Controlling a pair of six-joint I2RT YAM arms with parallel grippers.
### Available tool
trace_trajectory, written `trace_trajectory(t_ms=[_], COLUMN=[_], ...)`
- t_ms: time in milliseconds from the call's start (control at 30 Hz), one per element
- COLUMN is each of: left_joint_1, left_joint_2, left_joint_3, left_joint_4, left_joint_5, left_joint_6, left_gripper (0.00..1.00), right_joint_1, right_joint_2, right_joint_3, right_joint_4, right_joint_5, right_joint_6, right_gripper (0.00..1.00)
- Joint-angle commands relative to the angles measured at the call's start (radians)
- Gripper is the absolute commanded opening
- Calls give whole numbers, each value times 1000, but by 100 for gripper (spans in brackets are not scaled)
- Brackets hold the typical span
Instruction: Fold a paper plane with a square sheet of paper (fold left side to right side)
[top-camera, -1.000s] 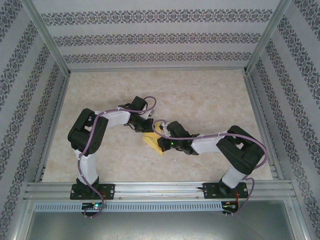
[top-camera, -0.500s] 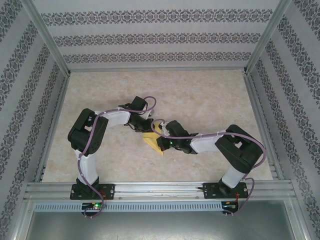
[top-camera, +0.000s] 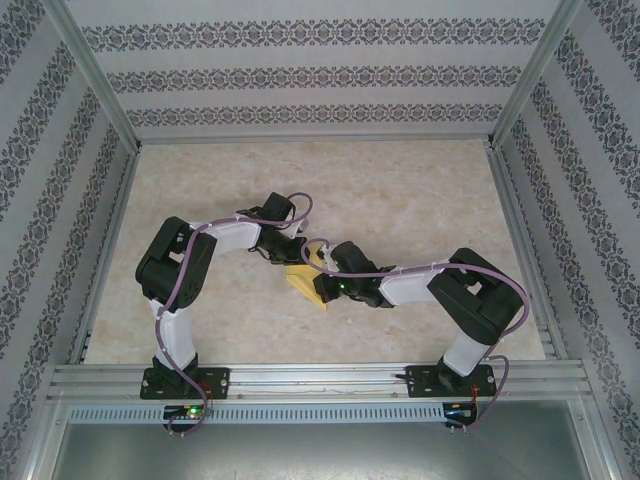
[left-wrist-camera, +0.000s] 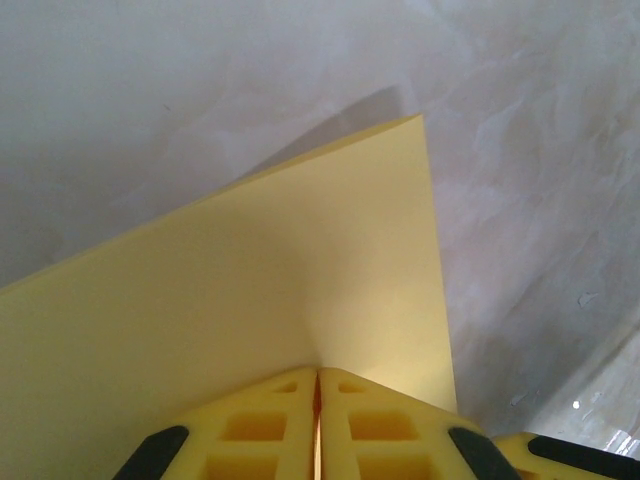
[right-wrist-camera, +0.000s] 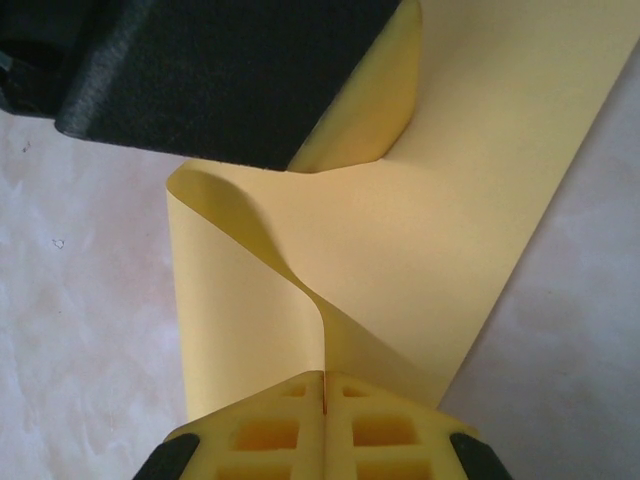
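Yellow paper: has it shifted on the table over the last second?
No. The paper sits at the same spot relative to the front rail.

delta | right pincer (top-camera: 320, 266) crept slightly downward (right elbow (top-camera: 470, 298) leftward)

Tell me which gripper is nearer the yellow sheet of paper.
Neither: both hold it. The left gripper presses down on top of the yellow sheet, the right gripper is shut on a lifted, curled edge.

- the square sheet of paper (left-wrist-camera: 250, 290): thin, smooth, matt yellow paper
- my left gripper (left-wrist-camera: 318, 372): fingers (left-wrist-camera: 260, 430) of moulded yellow plastic, dull
- the table (top-camera: 420, 190) under me: pale, marbled, faint sheen
- the rails (top-camera: 320, 378) by my base: bare silvery metal
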Motion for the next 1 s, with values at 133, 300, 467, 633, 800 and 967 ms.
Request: trace_trajectory(t_ms=[133, 300, 467, 633, 800, 967], left_joint_1=[1, 14, 55, 118, 125, 119], left_joint_2=[19, 9, -30, -164, -320, -407], left_joint_3=[45, 147, 172, 23, -165, -336], left_joint_4=[-51, -104, -114, -37, 33, 168], left_joint_5=[-46, -52, -43, -16, 42, 149], left_joint_6=[19, 48, 44, 4, -52, -178], left_gripper=[19, 23, 23, 20, 19, 17], right_joint_1=[-8, -8, -8, -8, -11, -13], right_joint_2=[43, 40, 39, 38, 43, 55], right_joint_3=[-18, -36, -38, -39, -32, -30], right_joint_4=[-14, -14, -15, -17, -21, -20], right_joint_5=[-9, -16, -14, -13, -24, -26], right_joint_6=[9, 15, 21, 23, 21, 22], right_gripper=[0, 0, 0, 0, 0, 0])
